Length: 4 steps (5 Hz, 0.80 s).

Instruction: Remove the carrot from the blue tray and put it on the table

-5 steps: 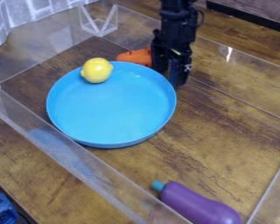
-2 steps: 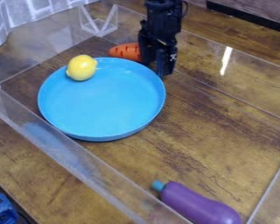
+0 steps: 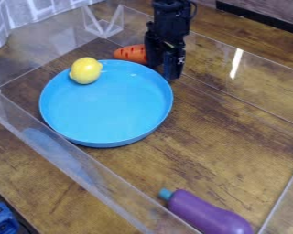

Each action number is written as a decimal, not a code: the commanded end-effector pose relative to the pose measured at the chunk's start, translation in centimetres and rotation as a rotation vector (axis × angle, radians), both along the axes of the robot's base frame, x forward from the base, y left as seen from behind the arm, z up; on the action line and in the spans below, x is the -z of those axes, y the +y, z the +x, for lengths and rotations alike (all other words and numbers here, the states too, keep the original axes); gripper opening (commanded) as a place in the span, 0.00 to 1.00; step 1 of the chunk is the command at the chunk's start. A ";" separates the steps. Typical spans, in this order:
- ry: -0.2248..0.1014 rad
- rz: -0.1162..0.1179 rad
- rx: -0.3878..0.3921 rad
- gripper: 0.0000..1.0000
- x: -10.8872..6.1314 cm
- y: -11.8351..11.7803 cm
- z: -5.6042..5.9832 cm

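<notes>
We view a round, shallow tray (image 3: 105, 111) of smooth, bright-blue plastic with a thin raised rim. A glossy yellow ball (image 3: 85, 69), rounded and lemon-like, sits at the tray's edge on the upper left of the view. The orange carrot (image 3: 132, 53) is at the far rim of the tray, right of the ball and beside the black gripper (image 3: 159, 60). We cannot tell whether the carrot rests on the rim or on the table beyond it. The jaws of the gripper are close together; its dark, angular parts overlap the tray's far right edge. We cannot determine whether they touch the carrot.

The table (image 3: 211, 119) is dark brown with streaked wood grain and a glossy finish. A smooth purple eggplant (image 3: 211, 214), elongated with a teal-green cap, lies near the lower right, well apart from the tray. Clear, reflective panels (image 3: 81, 163) run diagonally along the left side.
</notes>
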<state>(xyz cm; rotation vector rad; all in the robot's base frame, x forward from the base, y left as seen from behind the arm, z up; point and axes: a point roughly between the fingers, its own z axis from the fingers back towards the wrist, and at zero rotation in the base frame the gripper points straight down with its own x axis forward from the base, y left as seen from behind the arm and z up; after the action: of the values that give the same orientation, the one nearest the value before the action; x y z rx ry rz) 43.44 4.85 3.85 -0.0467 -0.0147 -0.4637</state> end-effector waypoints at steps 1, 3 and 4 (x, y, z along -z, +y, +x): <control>-0.076 0.012 -0.017 1.00 -2.2 1.0 1.1; -0.086 0.018 -0.019 1.00 -1.8 1.0 1.5; -0.092 0.021 -0.020 1.00 -1.6 0.9 1.8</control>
<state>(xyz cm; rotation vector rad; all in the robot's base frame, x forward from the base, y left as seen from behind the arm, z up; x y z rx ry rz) 44.10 5.09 2.91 -0.0327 -0.0256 -0.4534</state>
